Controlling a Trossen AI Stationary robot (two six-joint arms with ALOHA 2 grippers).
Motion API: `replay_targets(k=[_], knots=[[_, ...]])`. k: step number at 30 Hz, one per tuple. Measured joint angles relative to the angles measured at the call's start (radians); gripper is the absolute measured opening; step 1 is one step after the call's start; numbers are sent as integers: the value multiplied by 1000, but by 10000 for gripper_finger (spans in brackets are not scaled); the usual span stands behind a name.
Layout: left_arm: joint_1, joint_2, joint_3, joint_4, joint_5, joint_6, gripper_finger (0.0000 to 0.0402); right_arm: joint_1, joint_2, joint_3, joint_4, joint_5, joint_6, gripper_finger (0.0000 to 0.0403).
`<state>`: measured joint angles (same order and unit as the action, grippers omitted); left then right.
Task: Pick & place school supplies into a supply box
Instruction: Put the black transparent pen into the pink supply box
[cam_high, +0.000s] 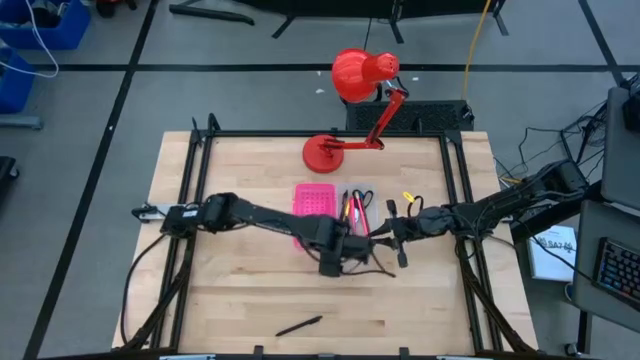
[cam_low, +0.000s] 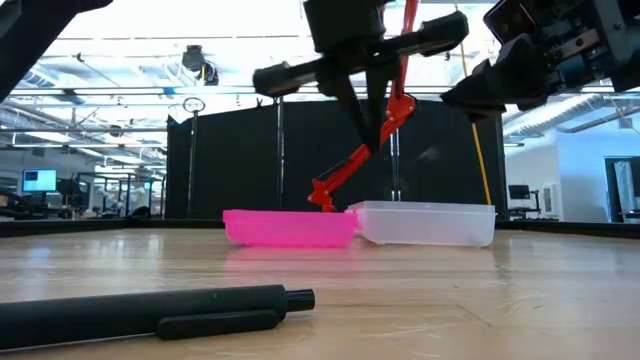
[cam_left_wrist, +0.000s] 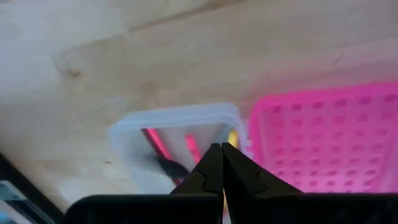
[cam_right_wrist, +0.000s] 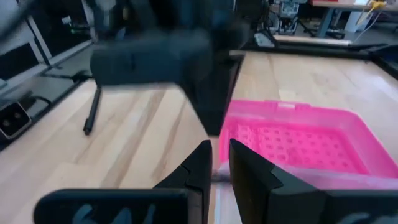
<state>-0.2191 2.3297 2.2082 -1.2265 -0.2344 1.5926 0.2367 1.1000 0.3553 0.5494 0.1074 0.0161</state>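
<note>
**Two grippers crowd over the clear tray**

Mid-table, pens (cam_high: 352, 208) lie in the clear tray (cam_low: 425, 223) beside its pink half (cam_high: 312, 201). The left gripper (cam_left_wrist: 222, 163) hangs above, jaws together; the right gripper (cam_right_wrist: 219, 163), jaws slightly apart. A black pen (cam_high: 299, 326) waits near the front edge. Best to lift straight up, clear of each other.

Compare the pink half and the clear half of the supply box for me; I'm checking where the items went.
The clear half is translucent with plain walls; the pink half is opaque hot pink and perforated. From above, the clear half holds pens and scissors, while the pink half shows nothing inside. Both sit side by side, joined, and look equal in size.
</note>
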Motion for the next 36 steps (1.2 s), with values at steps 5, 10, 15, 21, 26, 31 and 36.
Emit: replay_targets(k=[5, 10, 15, 21, 26, 31, 36], knots=[[89, -18, 0, 35, 145, 65, 1, 1, 0, -24, -25, -3, 40, 45], [157, -18, 0, 75, 257, 48, 1, 0, 0, -120, 86, -1, 101, 45], [158, -23, 0, 84, 295, -53, 0, 0, 0, -214, 243, 57, 96, 45], [116, -97, -18, 22, 244, -371, 0, 1, 0, -237, 241, 99, 76, 45], [81, -300, -307, 120, 187, -628, 0, 15, 0, -230, 225, 106, 70, 45], [83, -642, -874, 607, 251, -808, 0, 17, 0, -154, 137, 106, 124, 44], [83, -927, -1348, 1220, 265, -1107, 0, 45, 43, -39, -54, 216, 206, 23]])
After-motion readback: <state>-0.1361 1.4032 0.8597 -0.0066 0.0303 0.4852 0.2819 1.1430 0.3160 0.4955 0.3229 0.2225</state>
